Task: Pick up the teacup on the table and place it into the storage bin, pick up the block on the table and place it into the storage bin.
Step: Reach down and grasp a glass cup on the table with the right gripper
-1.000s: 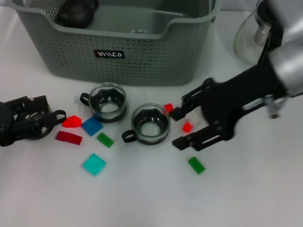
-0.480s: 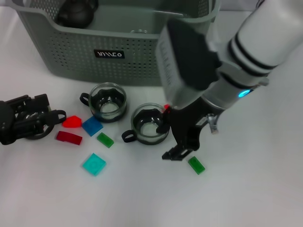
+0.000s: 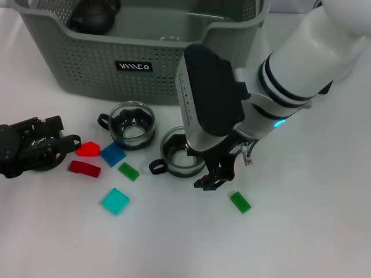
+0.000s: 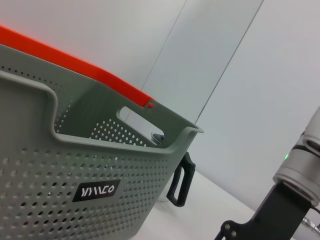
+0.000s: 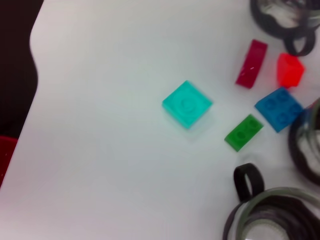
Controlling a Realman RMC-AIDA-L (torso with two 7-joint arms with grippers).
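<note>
The grey-green storage bin (image 3: 174,69) stands at the back of the table and fills the lower left of the left wrist view (image 4: 60,165). Two glass teacups with black handles stand in front of it, one on the left (image 3: 133,124) and one in the middle (image 3: 178,155). My right gripper (image 3: 200,169) is open and low at the middle teacup's right rim; the right wrist view shows that cup (image 5: 272,215) close by. Loose blocks lie around: red (image 3: 88,149), blue (image 3: 113,154), dark red (image 3: 84,168), green (image 3: 128,171), cyan (image 3: 115,201) and another green (image 3: 240,202). My left gripper (image 3: 29,147) is raised over the table at the far left.
A third cup's black handle (image 3: 71,141) sticks out beside the left gripper. A dark round pot (image 3: 93,14) sits inside the bin. A black teapot handle (image 4: 181,182) shows past the bin's corner. My bulky right arm (image 3: 290,69) covers the table's right back.
My right arm has swung in over the table, and its gripper moved left and down to the middle teacup. The small red blocks beside that cup are now hidden. The left gripper stayed put.
</note>
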